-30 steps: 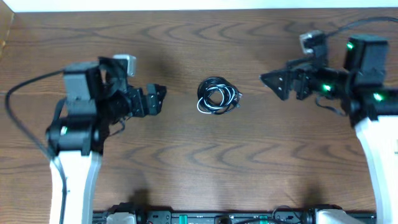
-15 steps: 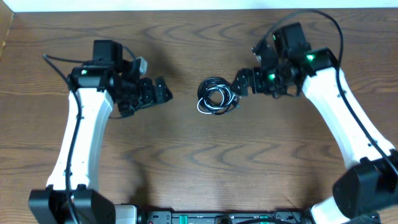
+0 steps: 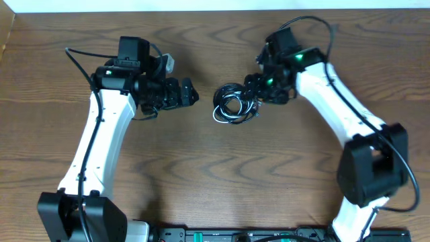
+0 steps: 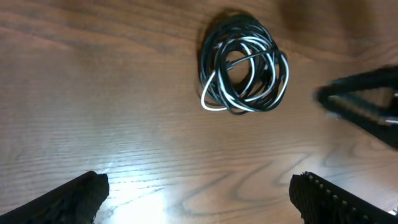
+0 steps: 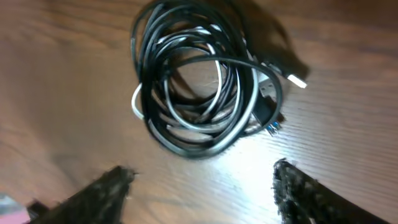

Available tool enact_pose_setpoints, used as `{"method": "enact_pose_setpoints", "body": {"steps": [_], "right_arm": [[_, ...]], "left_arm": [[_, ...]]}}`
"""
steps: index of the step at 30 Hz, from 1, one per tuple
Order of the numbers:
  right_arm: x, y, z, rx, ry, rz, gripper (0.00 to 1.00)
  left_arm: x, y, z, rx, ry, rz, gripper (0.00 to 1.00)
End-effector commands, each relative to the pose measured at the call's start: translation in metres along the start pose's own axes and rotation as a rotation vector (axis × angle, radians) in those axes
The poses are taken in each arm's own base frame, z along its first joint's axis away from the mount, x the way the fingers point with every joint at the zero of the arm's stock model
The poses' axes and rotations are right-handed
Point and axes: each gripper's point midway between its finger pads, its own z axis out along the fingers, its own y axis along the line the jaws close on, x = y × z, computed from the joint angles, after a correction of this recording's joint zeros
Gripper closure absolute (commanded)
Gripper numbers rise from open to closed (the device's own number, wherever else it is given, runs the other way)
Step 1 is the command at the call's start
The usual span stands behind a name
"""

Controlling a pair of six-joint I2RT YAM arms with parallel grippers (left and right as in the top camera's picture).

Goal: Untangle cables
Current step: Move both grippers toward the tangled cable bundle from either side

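We are seeing the cables [image 3: 234, 105] lying coiled mid-worktop [image 3: 222, 176], nearer its far edge. Right tool [image 3: 250, 93] is hovering over them, fingers apart, gripping nothing. Left tool [image 3: 193, 94] is hanging beside them, fingers wide apart.

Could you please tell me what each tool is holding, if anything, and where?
Nothing is held: left tool and right tool are open; the cables lie loose on the table.

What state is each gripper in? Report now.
Left gripper: open, holding nothing.
Right gripper: open, holding nothing, just short of the cables.
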Motion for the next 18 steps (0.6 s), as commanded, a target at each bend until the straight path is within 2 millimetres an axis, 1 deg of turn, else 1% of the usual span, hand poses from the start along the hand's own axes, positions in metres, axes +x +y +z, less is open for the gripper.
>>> {"method": "enact_pose_setpoints", "body": {"steps": [1,2,3,5,6,7,12,13,14,16,17,18], "right_arm": [[-0.003,-0.004,0.021,0.032,0.010,0.084,0.35],[-0.005,-0.009,0.027,0.056,0.006,0.085,0.36],[-0.008,-0.019,0.033,0.098,-0.003,0.089,0.43],[-0.009,-0.031,0.041,0.146,-0.004,0.112,0.54],[-0.008,-0.034,0.045,0.153,0.003,0.120,0.59],[-0.008,-0.035,0.049,0.156,0.010,0.124,0.61],[0.000,-0.034,0.067,0.139,0.057,0.125,0.66],[0.000,-0.034,0.069,0.141,0.060,0.125,0.70],[0.000,-0.034,0.069,0.141,0.058,0.124,0.76],[-0.001,-0.034,0.069,0.138,0.055,0.123,0.93],[-0.002,-0.032,0.069,0.128,0.055,0.121,0.98],[-0.002,-0.030,0.068,0.119,0.057,0.120,0.98]], "left_arm": [[-0.007,-0.005,-0.002,0.006,-0.021,-0.003,0.01],[-0.007,-0.005,-0.002,0.006,-0.021,-0.003,0.01],[-0.007,-0.005,-0.002,0.006,-0.021,-0.003,0.01],[-0.007,-0.005,-0.002,0.006,-0.021,-0.003,0.01],[-0.007,-0.005,-0.002,0.006,-0.021,-0.003,0.01],[-0.007,-0.005,-0.001,0.006,-0.020,-0.003,0.01],[-0.007,-0.005,-0.001,0.006,-0.023,-0.002,0.01],[-0.008,-0.005,-0.001,0.007,-0.024,-0.001,0.01],[-0.008,-0.006,-0.001,0.007,-0.027,0.000,0.01],[-0.008,-0.006,-0.001,0.007,-0.027,0.000,0.01],[-0.008,-0.006,-0.001,0.007,-0.027,0.000,0.01],[-0.008,-0.006,-0.001,0.007,-0.027,0.000,0.02]]}}
